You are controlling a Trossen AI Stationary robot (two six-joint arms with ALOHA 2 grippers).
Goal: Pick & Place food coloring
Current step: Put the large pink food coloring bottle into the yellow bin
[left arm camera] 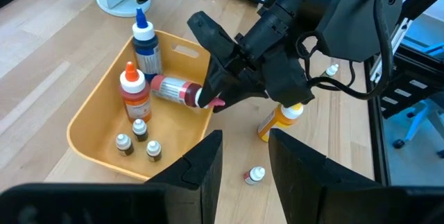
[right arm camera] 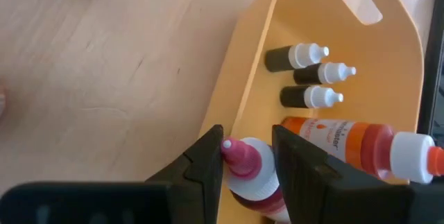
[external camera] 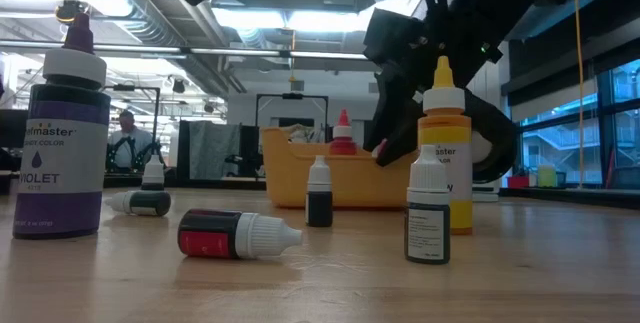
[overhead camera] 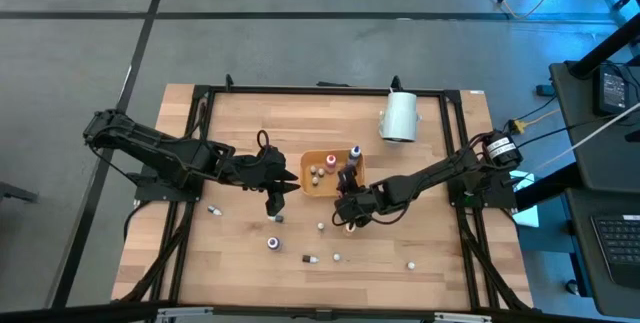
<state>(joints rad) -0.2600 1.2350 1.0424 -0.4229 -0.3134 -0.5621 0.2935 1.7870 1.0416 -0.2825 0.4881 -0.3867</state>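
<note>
Its pink cap between the part-open right gripper fingers, not yet gripped, red food coloring bottle lying tilted over the orange tray rim, left gripper hovering part-open, empty, beside the tray.

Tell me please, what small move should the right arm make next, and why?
Probably close on the bottle's cap. The right tool is part open around the tip of the pink-capped red bottle, which lies tilted over the orange tray, its cap at the tray's edge. Other bottles already stand inside, and closing on the cap seems the next step. The left tool waits open nearby.
</note>
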